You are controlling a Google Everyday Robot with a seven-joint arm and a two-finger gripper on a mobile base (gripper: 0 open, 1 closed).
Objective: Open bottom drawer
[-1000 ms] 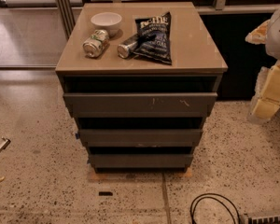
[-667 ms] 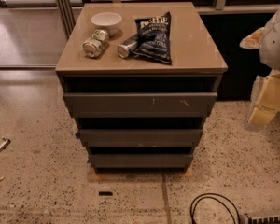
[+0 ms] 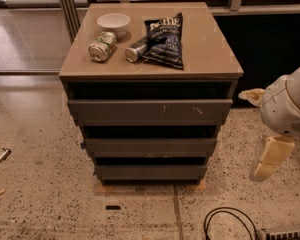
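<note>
Step in hand, by my reading: the approach. No contact yet.

- Bottom drawer (image 3: 151, 172): lowest of three grey fronts, at 6 o'clock of the cabinet and just above the floor. It looks shut, or nearly so. The front is plain with no handle.
- Gripper (image 3: 268, 157): hangs at 3 o'clock of that drawer, well apart from it, off the cabinet's right corner. It is open.
- Desk (image 3: 210, 59) top carries a bowl (image 3: 113, 23), two cans (image 3: 102, 46) and a chip bag (image 3: 165, 38). None of them lie in the path.

To do it well:
- Swing in toward 9 o'clock and stay low, under the middle drawer (image 3: 151, 146).
- With no handle, the likely purchase is the dark gap above the bottom front. Hook its upper lip there, near the centre so the tray does not rack.
- Pull straight out toward 6 o'clock, slow and level.
- Mind the cable (image 3: 229, 223) on the floor at 5 o'clock.

Against the earlier frames:
- The arm has dropped from about 2 o'clock of the view to about 4 o'clock.
- The pale gripper part has come down to bottom-drawer height.
- Drawers and desk items are unmoved.
</note>
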